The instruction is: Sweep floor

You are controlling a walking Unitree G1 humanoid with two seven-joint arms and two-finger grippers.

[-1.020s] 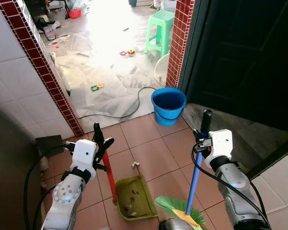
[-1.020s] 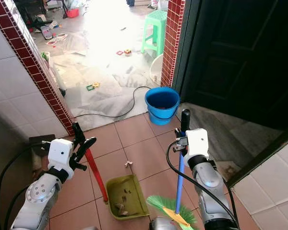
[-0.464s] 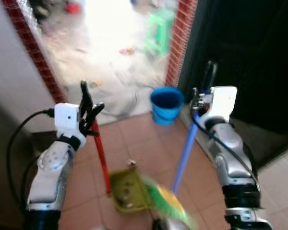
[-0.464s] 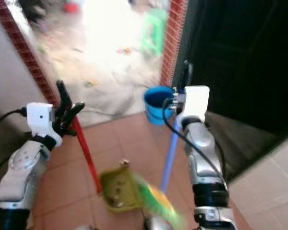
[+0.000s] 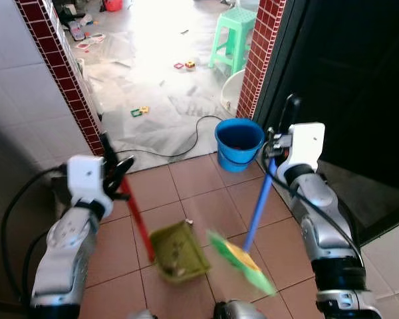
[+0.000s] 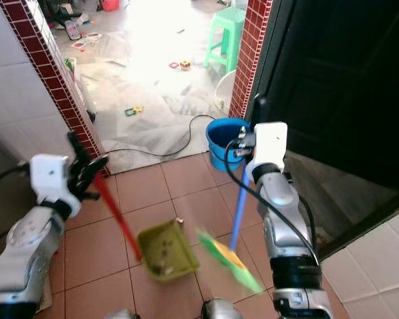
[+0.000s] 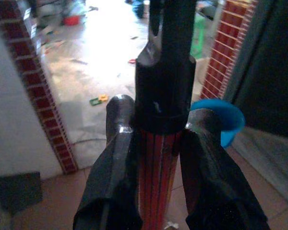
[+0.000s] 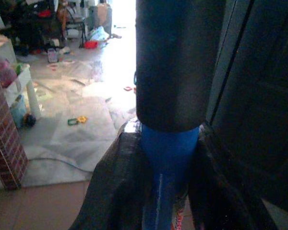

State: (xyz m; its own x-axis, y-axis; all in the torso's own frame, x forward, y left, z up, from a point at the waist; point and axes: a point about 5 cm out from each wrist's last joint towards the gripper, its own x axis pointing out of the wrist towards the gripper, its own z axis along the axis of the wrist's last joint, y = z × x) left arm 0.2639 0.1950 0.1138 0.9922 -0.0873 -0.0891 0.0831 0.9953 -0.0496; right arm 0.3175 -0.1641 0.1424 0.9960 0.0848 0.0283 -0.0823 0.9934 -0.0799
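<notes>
With the left end effector [image 5: 113, 174] clamped on the red-handled olive plastic dustpan [image 5: 179, 251] and the right end effector [image 5: 277, 147] clamped on the blue-handled green-bristled broom [image 5: 241, 258], both over terracotta floor tiles [image 5: 186, 193], short, low strokes toward the pan's lip would work best.

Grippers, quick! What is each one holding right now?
Left gripper: shut on the red dustpan handle.
Right gripper: shut on the blue broom handle.

Two silver jointed arms, white boxy wrist blocks, black cables looping along each forearm, left hand [image 5: 113, 174] and right hand [image 5: 284, 136] with long black fingers [image 7: 110, 191]
</notes>
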